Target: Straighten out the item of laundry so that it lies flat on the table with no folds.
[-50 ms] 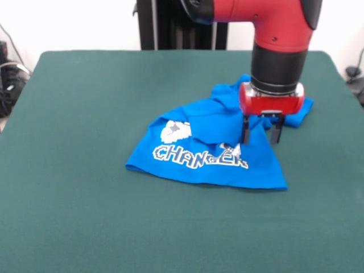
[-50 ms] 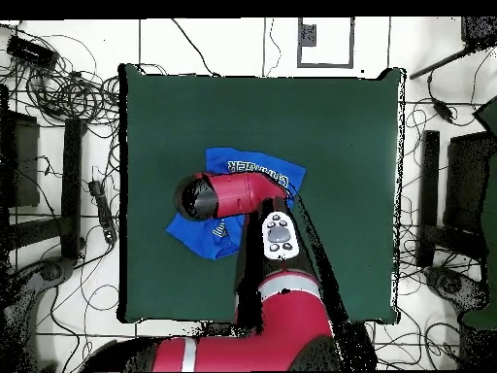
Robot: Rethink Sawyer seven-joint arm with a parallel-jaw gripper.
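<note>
A dark green felt table (image 1: 85, 170) fills the room's middle, its cloth bare but for one small bright blue T-shirt (image 1: 210, 159) lying crumpled a little right of centre in the front view. Pale walls rise behind the table, and a black column (image 1: 170, 25) stands at its far edge. From overhead the floor (image 2: 58, 146) around the table is pale and strewn with black cables (image 2: 73, 92), with dark stands and equipment along both sides.

The red and black arm (image 1: 278, 34) comes down over the shirt's far right part. Its pincer (image 1: 261, 130) hangs with two dark fingers (image 1: 245, 131) spread apart, released, tips down at the cloth and holding nothing that can be seen; whether the tips touch the fabric cannot be told.

The front view shows what the overhead one hides: the shirt's near hem spread fairly flat toward the camera, white pixel lettering (image 1: 199, 156) reading "CHANGER" across it, part of a white print above, and the upper half folded over and bunched up beneath the arm's wrist. Overhead, the arm's red link (image 2: 238, 194) and a grey button panel (image 2: 279, 236) cover the middle of the shirt, leaving only blue edges showing on either side, with a strip of white lettering at the edge farthest from the robot's base
</note>
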